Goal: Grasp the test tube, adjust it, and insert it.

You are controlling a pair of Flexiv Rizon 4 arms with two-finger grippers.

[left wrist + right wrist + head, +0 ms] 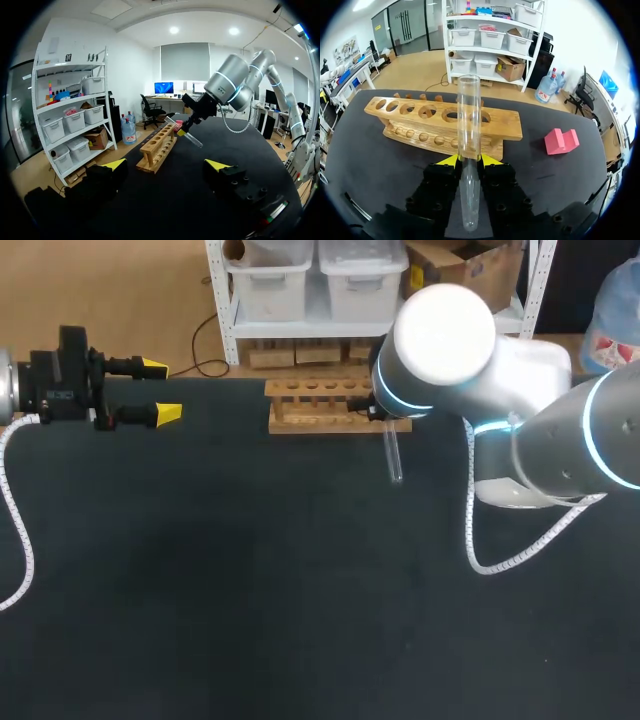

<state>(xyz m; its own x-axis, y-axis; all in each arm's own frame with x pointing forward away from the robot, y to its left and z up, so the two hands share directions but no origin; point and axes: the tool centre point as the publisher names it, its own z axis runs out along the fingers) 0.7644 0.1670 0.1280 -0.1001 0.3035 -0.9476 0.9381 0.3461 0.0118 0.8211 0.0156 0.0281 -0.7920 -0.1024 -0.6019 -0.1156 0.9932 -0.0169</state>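
A dark table [250,590] carries the whole scene. The right gripper [469,161] is clamped on the clear test tube [469,115]. Both yellow tips press the glass from opposite sides at roughly mid-length, so only the tube's width separates them. The tube's open mouth points to twelve o'clock ahead of the fingers, and its rounded end runs back toward six o'clock, under the wrist. The left wrist view shows the tube held in the air, tilted, clear of the table top.

Straight ahead of this gripper, at twelve o'clock, lies the wooden rack [420,122], a long block with a row of round holes along its top. A pink block [561,141] rests on the table at about two o'clock from the gripper, near the rack's end.

In the head view the right arm [445,340] comes in from three o'clock and hides its own gripper and the rack's right end. The tube's rounded end sticks out from under it toward six o'clock.

The left gripper [160,390] hangs at ten o'clock over the table, well apart from the rack, its fingers spread wide and holding nothing
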